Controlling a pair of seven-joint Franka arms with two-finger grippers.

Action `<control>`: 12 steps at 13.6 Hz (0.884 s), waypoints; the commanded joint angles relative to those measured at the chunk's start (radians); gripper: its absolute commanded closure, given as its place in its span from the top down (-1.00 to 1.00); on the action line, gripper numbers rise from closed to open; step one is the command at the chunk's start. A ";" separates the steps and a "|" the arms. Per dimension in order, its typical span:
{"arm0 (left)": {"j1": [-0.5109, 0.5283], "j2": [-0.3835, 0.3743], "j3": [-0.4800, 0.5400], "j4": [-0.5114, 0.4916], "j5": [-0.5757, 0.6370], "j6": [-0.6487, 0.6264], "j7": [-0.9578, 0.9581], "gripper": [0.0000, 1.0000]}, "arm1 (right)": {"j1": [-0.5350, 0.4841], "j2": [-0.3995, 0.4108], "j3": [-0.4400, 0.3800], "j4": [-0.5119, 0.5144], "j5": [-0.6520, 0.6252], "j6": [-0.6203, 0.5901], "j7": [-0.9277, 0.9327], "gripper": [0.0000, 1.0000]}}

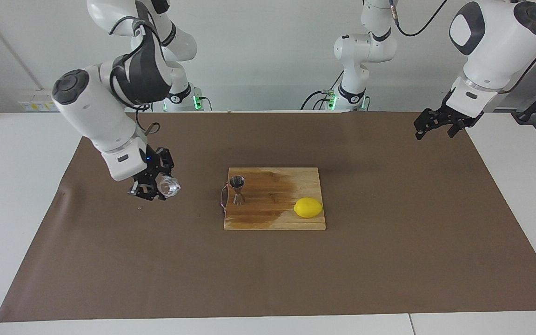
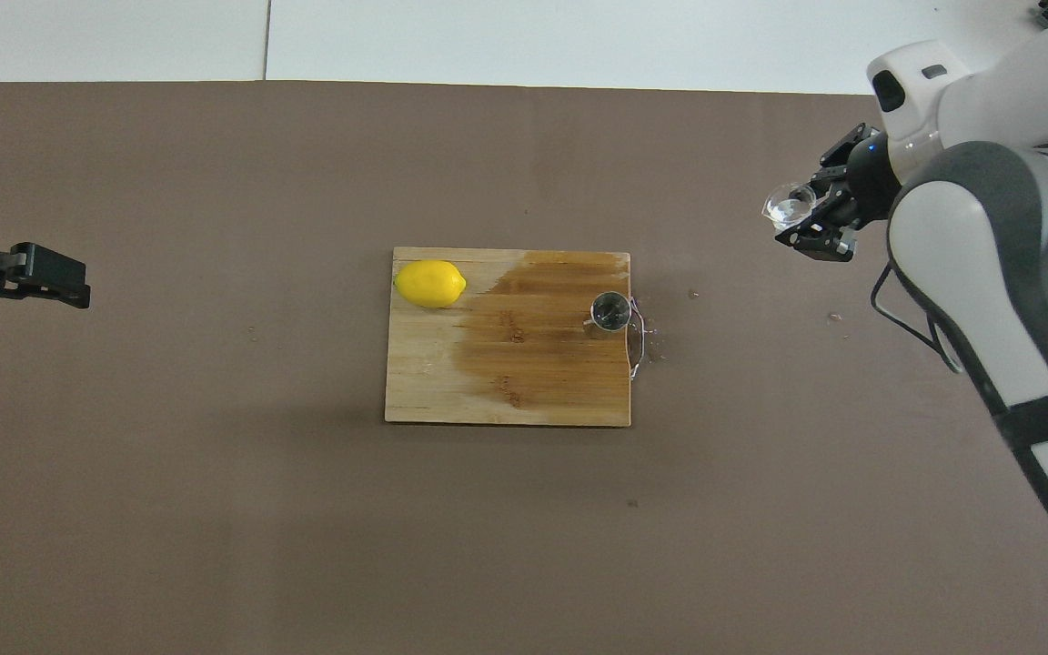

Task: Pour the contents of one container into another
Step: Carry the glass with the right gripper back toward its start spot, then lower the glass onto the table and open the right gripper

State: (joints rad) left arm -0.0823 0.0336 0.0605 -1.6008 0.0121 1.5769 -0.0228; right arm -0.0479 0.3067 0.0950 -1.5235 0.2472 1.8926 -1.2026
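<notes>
My right gripper [image 1: 162, 187] is shut on the small clear glass cup [image 1: 170, 186] and holds it above the brown mat, off the board toward the right arm's end of the table. The cup looks tipped on its side. In the overhead view the right gripper [image 2: 804, 216] and the cup [image 2: 788, 202] show apart from the board. The steel jigger [image 1: 237, 188] stands upright on the wooden board [image 1: 272, 221], at the board's edge toward the right arm; it also shows in the overhead view [image 2: 610, 311]. My left gripper [image 1: 435, 124] waits raised over the mat's edge at the left arm's end.
A yellow lemon [image 1: 308, 207] lies on the board at the corner toward the left arm, farther from the robots than the jigger. A dark wet patch covers the board's half around the jigger. A thin cord loop [image 2: 638, 341] hangs at the board's edge. The brown mat [image 1: 389, 260] covers the table.
</notes>
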 commanded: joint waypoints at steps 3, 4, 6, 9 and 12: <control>0.010 -0.027 -0.007 -0.027 0.009 -0.003 0.004 1.00 | -0.003 -0.106 -0.204 -0.266 0.260 0.166 -0.326 -1.00; 0.010 -0.027 -0.007 -0.027 0.009 -0.003 0.004 1.00 | -0.003 -0.106 -0.236 -0.297 0.314 0.172 -0.363 -1.00; 0.010 -0.027 -0.007 -0.027 0.009 -0.003 0.004 1.00 | -0.004 -0.101 -0.311 -0.368 0.449 0.174 -0.464 -1.00; 0.010 -0.027 -0.007 -0.027 0.009 -0.003 0.004 1.00 | -0.007 -0.097 -0.388 -0.473 0.549 0.212 -0.574 -1.00; 0.010 -0.027 -0.007 -0.027 0.009 -0.003 0.004 1.00 | -0.010 -0.077 -0.414 -0.520 0.624 0.237 -0.623 -1.00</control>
State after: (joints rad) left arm -0.0823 0.0336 0.0605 -1.6008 0.0121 1.5769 -0.0228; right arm -0.0597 0.2440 -0.3120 -1.9979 0.8264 2.0971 -1.7940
